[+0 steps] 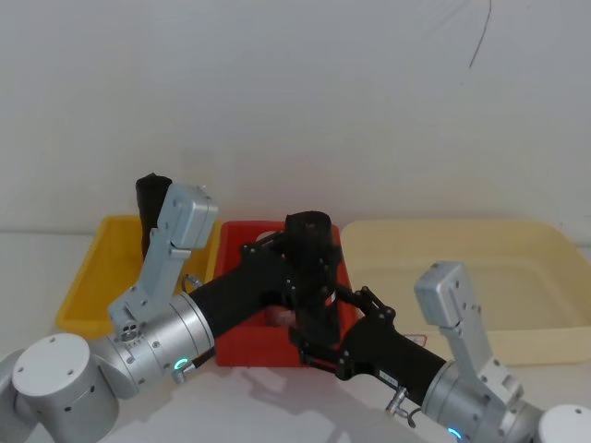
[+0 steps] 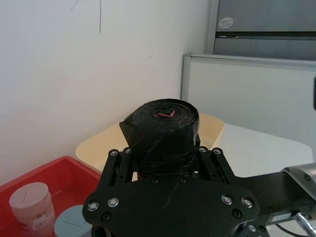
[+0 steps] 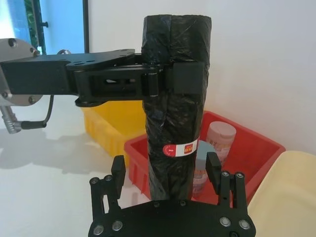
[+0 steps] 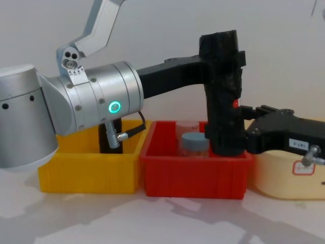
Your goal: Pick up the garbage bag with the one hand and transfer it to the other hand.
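The garbage bag (image 4: 223,91), a tall black crinkled roll with a small red-and-white label (image 3: 180,148), is held upright above the red bin (image 4: 193,178). My left gripper (image 4: 223,61), on the silver wrist with the green ring, is shut on its upper part; its finger (image 3: 187,79) presses the roll's side. My right gripper (image 3: 165,170), all black, reaches in low from the right. It is open, with one finger (image 3: 118,173) on each side of the roll's lower part and a small gap to the plastic. The roll's top (image 2: 165,114) sits between the left gripper's links.
A yellow bin (image 1: 92,277) at the left holds a second black roll (image 1: 150,198). The red bin in the middle contains a pink-lidded jar (image 3: 219,138) and a grey-lidded jar (image 4: 194,140). A large cream bin (image 1: 517,277) is on the right. A white wall stands behind.
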